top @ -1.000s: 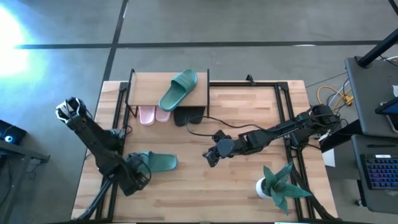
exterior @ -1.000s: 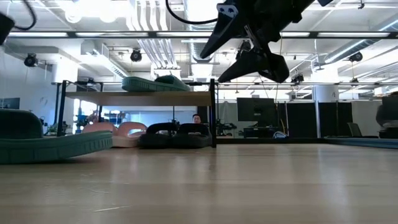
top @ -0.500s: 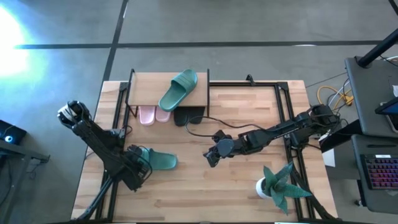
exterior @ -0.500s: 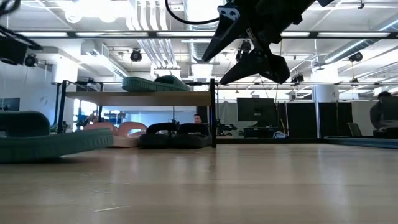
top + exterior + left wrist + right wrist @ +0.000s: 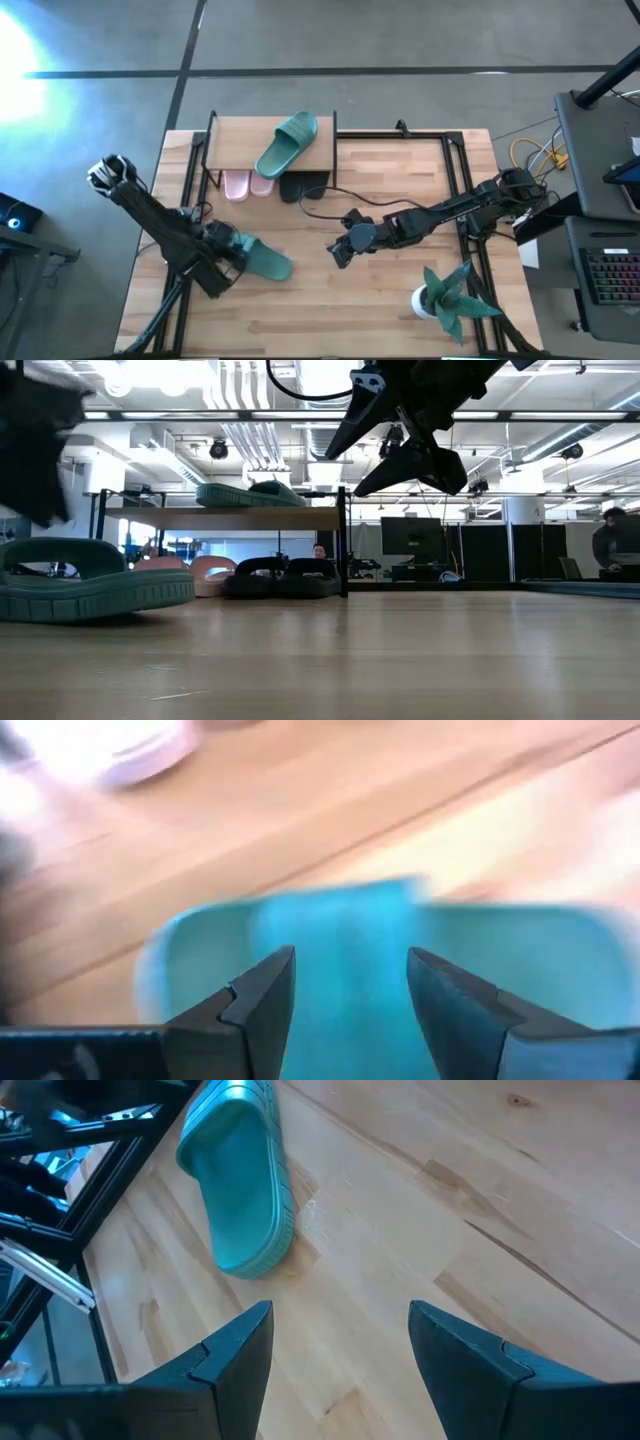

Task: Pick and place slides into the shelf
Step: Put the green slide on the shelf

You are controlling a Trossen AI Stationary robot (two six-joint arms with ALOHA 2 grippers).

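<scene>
The left gripper [image 5: 228,262], fingers wide and empty, sits at the strap end of the teal slide [image 5: 262,260], whose long axis runs away toward the farther, open right gripper [image 5: 338,252].

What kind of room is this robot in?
Probably a robot lab or open office: bare ceiling pipes and lights, a desk monitor behind the table, and a keyboard beside it.
</scene>
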